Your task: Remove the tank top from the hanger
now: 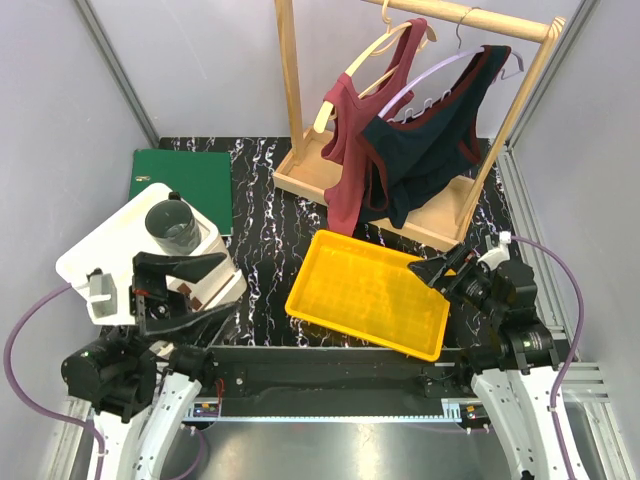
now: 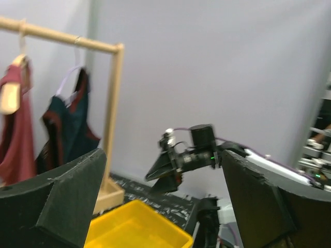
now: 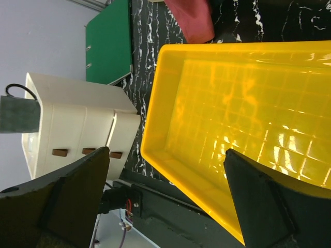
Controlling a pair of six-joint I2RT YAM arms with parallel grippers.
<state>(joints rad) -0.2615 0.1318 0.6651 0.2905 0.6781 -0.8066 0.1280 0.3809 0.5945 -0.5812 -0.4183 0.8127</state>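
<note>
Maroon tank top (image 1: 345,170) hangs well beyond the spread right gripper (image 1: 430,274).

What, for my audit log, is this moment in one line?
left end effector: open, empty | right end effector: open, by yellow plastic tray | maroon fabric tank top: hung | dark teal tank top: hung

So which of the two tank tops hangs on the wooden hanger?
The plain maroon tank top, on the left of the rack. The dark teal one with maroon trim hangs on a pale hanger instead.
</note>
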